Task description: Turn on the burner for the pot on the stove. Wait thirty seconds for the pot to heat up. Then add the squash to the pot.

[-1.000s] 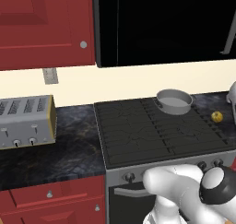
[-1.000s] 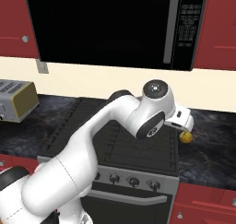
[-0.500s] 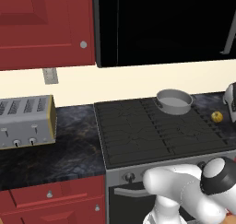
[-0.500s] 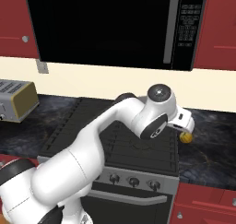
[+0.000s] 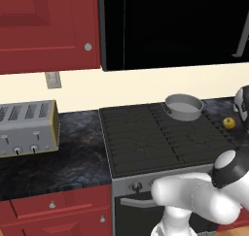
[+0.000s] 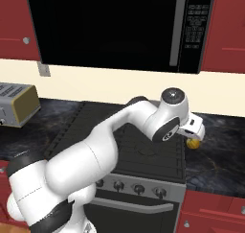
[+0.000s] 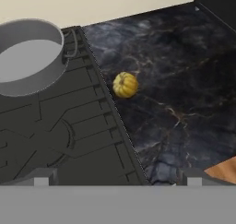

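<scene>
Sitting on the rear right burner of the wide black gas stove [image 5: 160,138], at centre right of the left base view, is one small round grey metal pot [image 5: 184,106], with nothing in it. One small ribbed yellow squash [image 7: 125,85] is lying on the dark marbled stone counter [image 7: 184,80] just beside the stove's right edge, at the centre of the hand view and apart from the pot. The white arm's two-finger gripper [image 7: 115,178] is hovering above the stove's right edge with its jaws spread wide and holding nothing. One silver four-slot toaster [image 5: 26,128] is standing at left. Red cabinets [image 5: 46,26] and one black microwave [image 6: 115,28] are hanging above.
</scene>
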